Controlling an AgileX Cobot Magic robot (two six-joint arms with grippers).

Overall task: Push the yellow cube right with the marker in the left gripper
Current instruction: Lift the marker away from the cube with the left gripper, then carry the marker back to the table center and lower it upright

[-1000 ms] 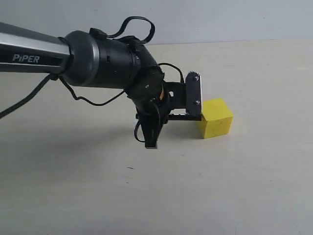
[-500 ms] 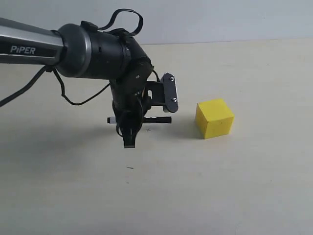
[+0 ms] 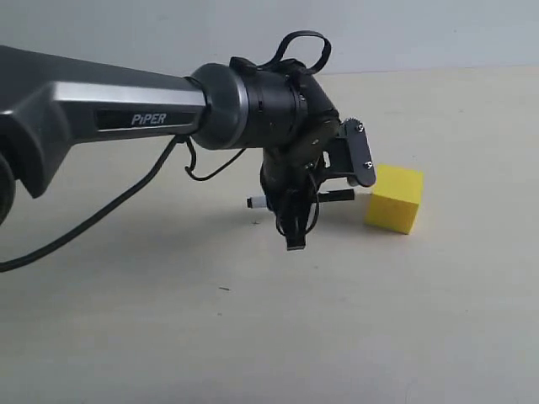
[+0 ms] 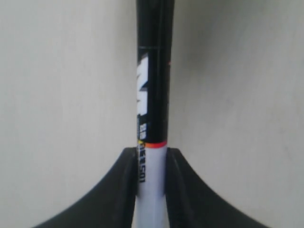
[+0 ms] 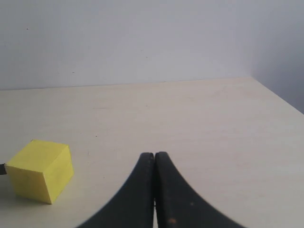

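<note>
The yellow cube (image 3: 394,199) rests on the pale tabletop (image 3: 253,337), turned slightly askew. My left gripper (image 3: 294,220) is just to its left and shut on the marker (image 3: 338,195). The marker lies level, its white end pointing left and its black cap ending just short of the cube's left face. Cap and cube do not touch. In the left wrist view the jaws of the left gripper (image 4: 152,153) clamp the white barrel of the marker (image 4: 152,95). My right gripper (image 5: 154,155) is shut on nothing, with the cube (image 5: 40,170) off to its side.
The long grey and black arm (image 3: 126,114) reaches in from the left, with cables looping off its wrist. A flat black plate (image 3: 363,153) on the wrist stands just above the cube's near corner. A pale wall (image 3: 421,34) backs the table.
One second ago the left gripper was by the cube, then it drew back left. It has now swung right again. The cube sits further right and is turned.
</note>
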